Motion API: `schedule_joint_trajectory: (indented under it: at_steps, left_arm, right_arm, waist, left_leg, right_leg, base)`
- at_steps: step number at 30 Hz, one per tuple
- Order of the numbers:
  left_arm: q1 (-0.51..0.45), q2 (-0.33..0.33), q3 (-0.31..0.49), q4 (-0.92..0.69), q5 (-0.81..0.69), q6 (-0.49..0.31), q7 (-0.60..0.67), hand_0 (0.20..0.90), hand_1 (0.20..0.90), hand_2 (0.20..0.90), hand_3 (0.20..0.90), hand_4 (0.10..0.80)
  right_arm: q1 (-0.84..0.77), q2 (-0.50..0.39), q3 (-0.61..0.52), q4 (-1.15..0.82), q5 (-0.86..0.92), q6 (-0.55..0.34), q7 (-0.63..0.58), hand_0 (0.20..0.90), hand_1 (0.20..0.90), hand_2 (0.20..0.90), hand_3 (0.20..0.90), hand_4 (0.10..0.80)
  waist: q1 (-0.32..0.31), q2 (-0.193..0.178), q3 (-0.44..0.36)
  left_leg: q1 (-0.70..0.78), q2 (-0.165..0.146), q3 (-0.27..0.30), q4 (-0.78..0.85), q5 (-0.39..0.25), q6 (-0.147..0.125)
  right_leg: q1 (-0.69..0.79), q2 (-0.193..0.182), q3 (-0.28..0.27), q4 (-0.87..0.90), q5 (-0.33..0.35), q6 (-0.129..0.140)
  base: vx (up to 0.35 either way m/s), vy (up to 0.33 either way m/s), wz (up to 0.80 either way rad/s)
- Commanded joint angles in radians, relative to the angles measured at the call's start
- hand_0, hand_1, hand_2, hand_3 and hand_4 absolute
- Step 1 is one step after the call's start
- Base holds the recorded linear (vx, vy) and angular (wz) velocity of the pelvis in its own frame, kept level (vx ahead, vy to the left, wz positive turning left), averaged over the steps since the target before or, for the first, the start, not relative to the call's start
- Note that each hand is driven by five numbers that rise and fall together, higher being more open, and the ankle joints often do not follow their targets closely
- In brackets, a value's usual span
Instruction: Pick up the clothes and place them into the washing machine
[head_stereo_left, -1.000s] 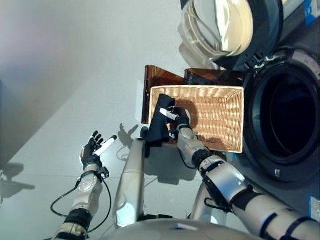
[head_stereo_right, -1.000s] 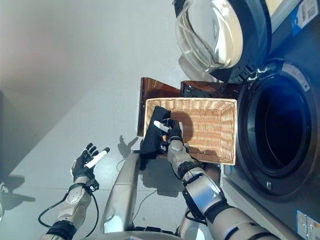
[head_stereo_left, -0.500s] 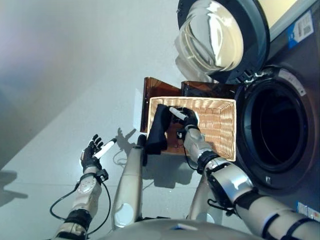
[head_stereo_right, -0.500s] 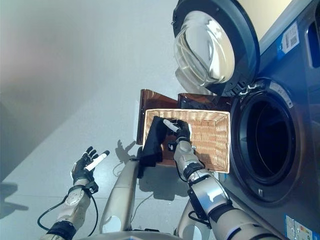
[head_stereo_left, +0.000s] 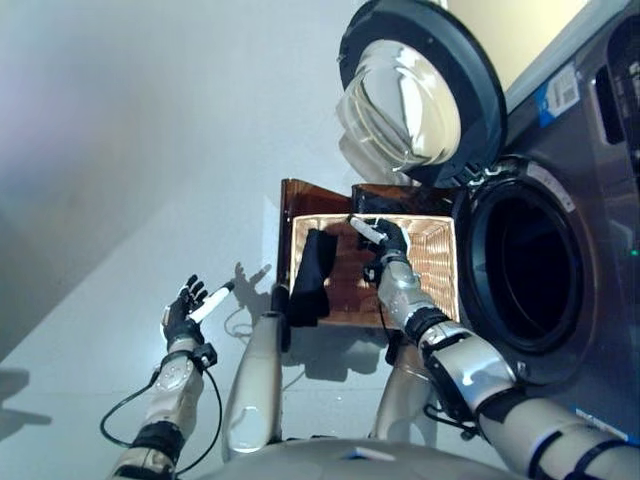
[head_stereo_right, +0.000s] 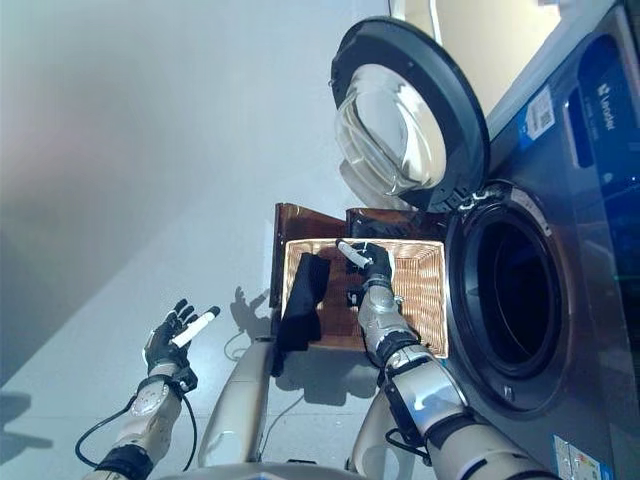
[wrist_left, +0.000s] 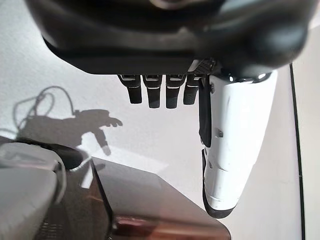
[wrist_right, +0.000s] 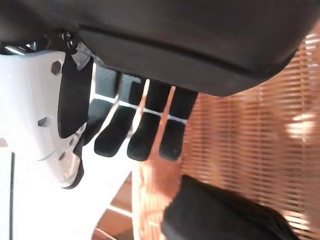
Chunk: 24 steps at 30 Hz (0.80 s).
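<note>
**A:** Looking at the washing machine (head_stereo_left: 545, 270) first: its round door (head_stereo_left: 420, 90) is swung wide open and the drum mouth sits just past the basket's right edge. Does the right hand have anything?

**B:** nope. The right hand (head_stereo_left: 388, 240) hovers over the wicker basket (head_stereo_left: 440, 275) with fingers (wrist_right: 142, 135) straight and loose, white-capped thumb sticking out, nothing between them. The dark garment (head_stereo_left: 312, 272) is draped over the basket's edge on the thumb side of that hand, apart from the fingers; part hangs down outside. The right wrist view shows dark cloth (wrist_right: 225, 212) lying just beneath the fingertips too, not touched.

**A:** and the left hand?

**B:** The left hand (head_stereo_left: 186, 312) is well away from the basket, fingers spread, empty, bare floor (wrist_left: 150, 125) past its fingertips.
</note>
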Motion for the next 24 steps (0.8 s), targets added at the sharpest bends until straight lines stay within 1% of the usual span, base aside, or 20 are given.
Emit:
schedule_joint_trajectory:
  at_steps: [1, 4, 6, 7, 8, 9, 11, 12, 15, 18, 19, 21, 24]
  left_arm:
    - [-0.003, 0.056, 0.042, 0.007, -0.004, -0.067, 0.005, 0.9, 0.9, 0.9, 0.9, 0.8]
    - [0.002, 0.054, 0.042, 0.001, -0.004, -0.067, 0.004, 0.9, 0.9, 0.9, 0.9, 0.8]
    - [0.007, 0.054, 0.046, -0.005, 0.0, -0.069, 0.009, 0.9, 0.9, 0.9, 0.9, 0.8]
    - [0.005, 0.055, 0.049, -0.005, 0.002, -0.069, 0.012, 0.9, 0.9, 0.9, 0.9, 0.8]
    - [0.005, 0.057, 0.053, -0.015, 0.007, -0.071, 0.019, 0.9, 0.9, 0.9, 0.9, 0.8]
    - [0.006, 0.057, 0.053, -0.016, 0.007, -0.071, 0.019, 0.9, 0.9, 0.9, 0.9, 0.8]
    - [0.006, 0.052, 0.061, -0.02, 0.015, -0.073, 0.029, 0.9, 0.9, 0.9, 0.9, 0.8]
    - [0.007, 0.05, 0.068, -0.025, 0.028, -0.074, 0.035, 0.9, 0.9, 0.9, 0.9, 0.8]
    - [0.015, 0.046, 0.097, -0.057, 0.068, -0.083, 0.043, 0.9, 0.9, 0.9, 0.9, 0.8]
    - [0.019, 0.048, 0.116, -0.067, 0.093, -0.101, 0.033, 0.9, 0.9, 0.9, 0.9, 0.8]
    - [0.02, 0.051, 0.117, -0.071, 0.101, -0.106, 0.031, 0.9, 0.9, 0.9, 0.9, 0.8]
    - [0.008, 0.054, 0.111, -0.065, 0.112, -0.113, 0.03, 0.9, 0.9, 0.9, 0.9, 0.8]
    - [-0.005, 0.055, 0.095, -0.074, 0.118, -0.121, 0.033, 0.9, 0.9, 0.9, 0.9, 0.8]
  right_arm:
    - [-0.009, -0.015, -0.033, -0.064, -0.015, -0.06, 0.021, 0.2, 0.2, 0.2, 0.2, 0.3]
    - [-0.01, -0.019, -0.028, -0.065, -0.032, -0.057, 0.015, 0.2, 0.2, 0.2, 0.2, 0.3]
    - [-0.018, -0.027, 0.0, -0.082, -0.119, -0.046, -0.013, 0.9, 0.9, 0.9, 0.9, 0.8]
    - [-0.021, -0.031, 0.025, -0.094, -0.169, -0.038, -0.021, 0.9, 0.9, 0.9, 0.9, 0.8]
    - [-0.028, -0.042, 0.07, -0.134, -0.259, -0.024, -0.046, 0.9, 0.9, 0.9, 0.9, 0.8]
    - [-0.028, -0.042, 0.07, -0.135, -0.259, -0.024, -0.046, 0.9, 0.9, 0.9, 0.9, 0.8]
    - [-0.022, -0.062, 0.122, -0.196, -0.385, -0.008, -0.072, 0.9, 0.9, 0.9, 0.9, 0.8]
    - [-0.013, -0.082, 0.158, -0.255, -0.478, 0.002, -0.09, 0.9, 0.9, 0.9, 0.9, 0.8]
    - [0.045, -0.155, 0.216, -0.405, -0.688, 0.02, -0.106, 0.9, 0.9, 0.9, 0.9, 0.8]
    - [0.073, -0.239, 0.284, -0.485, -0.939, 0.036, -0.12, 0.9, 0.9, 0.9, 0.9, 0.8]
    - [0.074, -0.263, 0.3, -0.5, -0.996, 0.042, -0.116, 0.9, 0.9, 0.9, 0.9, 0.8]
    - [0.061, -0.279, 0.345, -0.504, -1.095, 0.051, -0.112, 0.9, 0.9, 0.9, 0.9, 0.8]
    - [0.043, -0.267, 0.398, -0.448, -1.195, 0.064, -0.136, 0.9, 0.9, 0.9, 0.9, 0.8]
  waist:
    - [0.011, -0.01, -0.031]
    - [0.011, -0.008, -0.03]
    - [0.008, -0.009, -0.027]
    - [0.007, -0.01, -0.026]
    - [0.005, -0.013, -0.023]
    - [0.004, -0.013, -0.023]
    - [0.0, -0.015, -0.02]
    - [-0.003, -0.015, -0.017]
    - [-0.01, -0.014, -0.005]
    - [-0.007, -0.012, 0.005]
    - [-0.005, -0.012, 0.008]
    - [-0.002, -0.013, 0.016]
    - [0.005, -0.011, 0.029]
  left_leg:
    - [-0.014, 0.035, -0.026, -0.092, 0.093, -0.073]
    - [-0.011, 0.036, -0.025, -0.103, 0.099, -0.076]
    - [-0.008, 0.038, -0.022, -0.113, 0.107, -0.078]
    - [-0.012, 0.039, -0.023, -0.11, 0.108, -0.077]
    - [-0.022, 0.04, -0.025, -0.098, 0.107, -0.077]
    - [-0.022, 0.04, -0.025, -0.098, 0.107, -0.077]
    - [-0.03, 0.042, -0.028, -0.09, 0.106, -0.078]
    - [-0.034, 0.043, -0.028, -0.088, 0.107, -0.08]
    - [-0.042, 0.047, -0.028, -0.083, 0.107, -0.083]
    - [-0.05, 0.049, -0.031, -0.076, 0.104, -0.086]
    - [-0.052, 0.048, -0.033, -0.073, 0.103, -0.087]
    - [-0.058, 0.047, -0.038, -0.065, 0.102, -0.088]
    - [-0.064, 0.045, -0.039, -0.061, 0.101, -0.089]
  right_leg:
    - [0.043, -0.052, 0.027, -0.144, 0.163, -0.001]
    - [0.048, -0.051, 0.025, -0.153, 0.166, 0.0]
    - [0.048, -0.049, 0.025, -0.161, 0.17, 0.0]
    - [0.043, -0.048, 0.028, -0.158, 0.17, -0.001]
    - [0.035, -0.046, 0.031, -0.149, 0.169, -0.003]
    - [0.035, -0.046, 0.031, -0.149, 0.168, -0.003]
    - [0.028, -0.045, 0.034, -0.142, 0.167, -0.003]
    - [0.024, -0.045, 0.035, -0.14, 0.167, -0.003]
    - [0.018, -0.046, 0.034, -0.133, 0.165, -0.002]
    - [0.011, -0.05, 0.031, -0.125, 0.16, 0.002]
    - [0.01, -0.05, 0.032, -0.123, 0.159, 0.002]
    - [0.003, -0.052, 0.032, -0.114, 0.157, 0.002]
    - [0.002, -0.056, 0.029, -0.114, 0.157, 0.004]
  base:
    - [0.0, 0.0, 0.0]
    - [0.0, 0.0, 0.0]
    - [0.0, 0.0, 0.0]
    - [-0.036, -0.008, -0.01]
    - [-0.031, -0.009, -0.01]
    - [0.0, 0.0, 0.0]
    - [0.0, 0.0, 0.0]
    - [-0.032, 0.001, 0.0]
    - [-0.036, -0.003, 0.01]
    - [-0.012, -0.004, 0.0]
    - [-0.02, -0.01, 0.03]
    - [-0.011, -0.004, 0.02]
    - [-0.021, -0.002, 0.0]
